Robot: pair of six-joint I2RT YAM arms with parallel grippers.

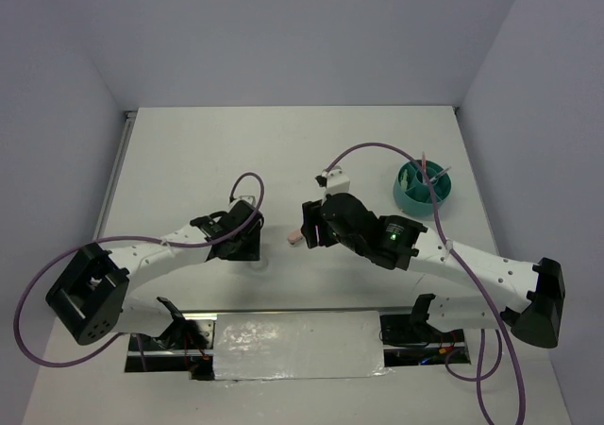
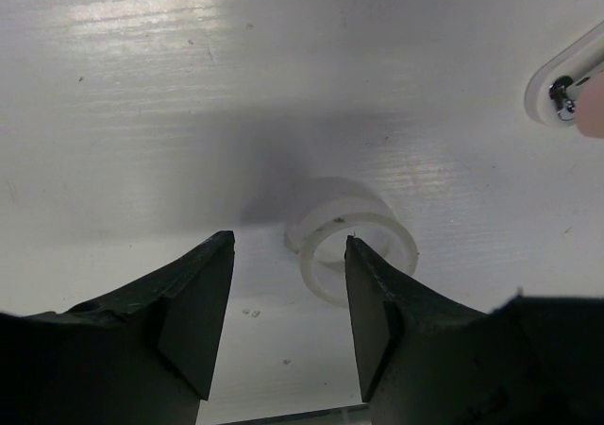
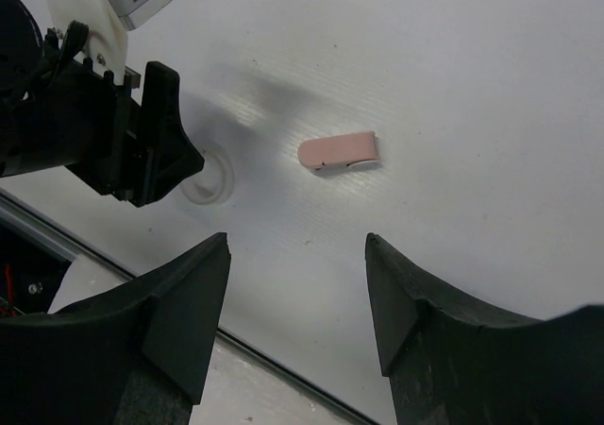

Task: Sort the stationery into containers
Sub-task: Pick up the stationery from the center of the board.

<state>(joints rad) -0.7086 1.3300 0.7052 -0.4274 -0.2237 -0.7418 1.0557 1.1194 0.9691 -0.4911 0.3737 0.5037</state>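
Note:
A clear tape ring point(image 2: 351, 241) lies flat on the white table. My left gripper point(image 2: 289, 241) is open and low over it, with the right fingertip point(image 2: 363, 264) at the ring's near rim and the left one on bare table. In the right wrist view the ring point(image 3: 209, 178) is half hidden behind the left gripper point(image 3: 142, 142). A pink mini stapler point(image 3: 338, 151) lies a little beyond my open, empty right gripper point(image 3: 295, 241). From above, the pink stapler point(image 1: 294, 240) sits between the left gripper point(image 1: 253, 246) and the right gripper point(image 1: 304, 229). The teal organiser point(image 1: 423, 187) stands at the right with pens in it.
The table's near edge and a metal rail point(image 3: 283, 368) run just below the right gripper. Purple cables point(image 1: 377, 147) loop over both arms. A slot with a shiny plate point(image 1: 293, 345) lies between the arm bases.

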